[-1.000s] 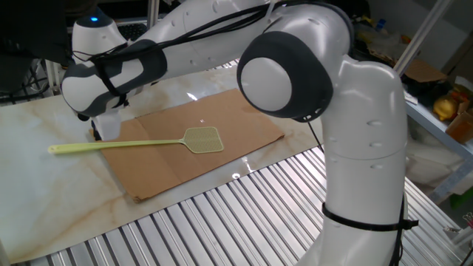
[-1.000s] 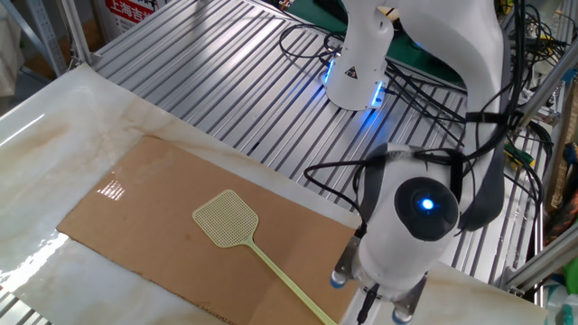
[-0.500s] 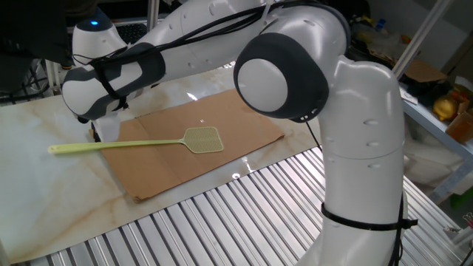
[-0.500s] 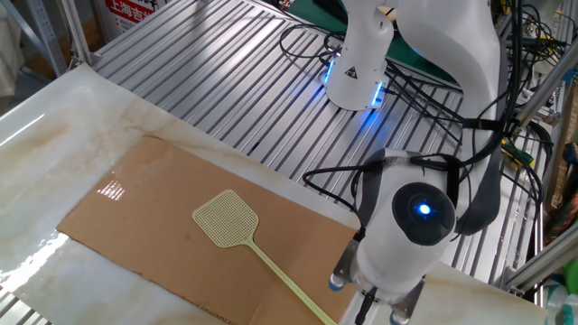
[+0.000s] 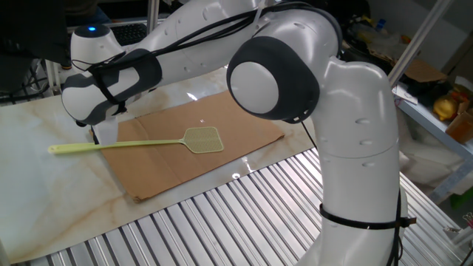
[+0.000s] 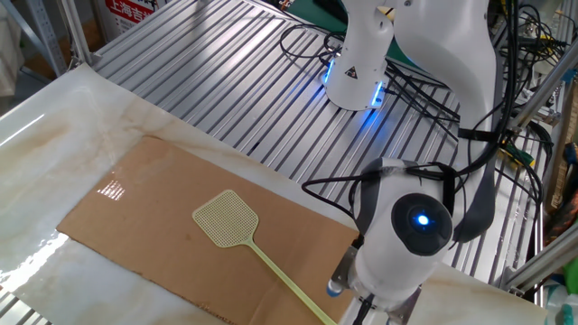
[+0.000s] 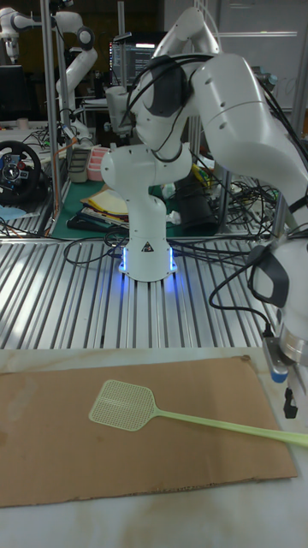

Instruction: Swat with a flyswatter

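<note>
The pale yellow-green flyswatter lies flat on a brown cardboard sheet, its thin handle running past the sheet's edge onto the marble. In the tall fixed view its mesh head points left and the handle ends at the right. My gripper hangs just above the handle's middle, not touching it. Its dark fingers peek out under the wrist, apart with nothing between them. In the other fixed view the gripper is mostly cut off by the bottom edge.
The cardboard rests on a marble tabletop. Ribbed metal slats border the marble. The arm's base with cables stands on the slats behind the cardboard. Shelves with clutter stand at the right.
The wrist has shifted slightly toward the handle's end and sunk a little lower. The flyswatter has not moved.
</note>
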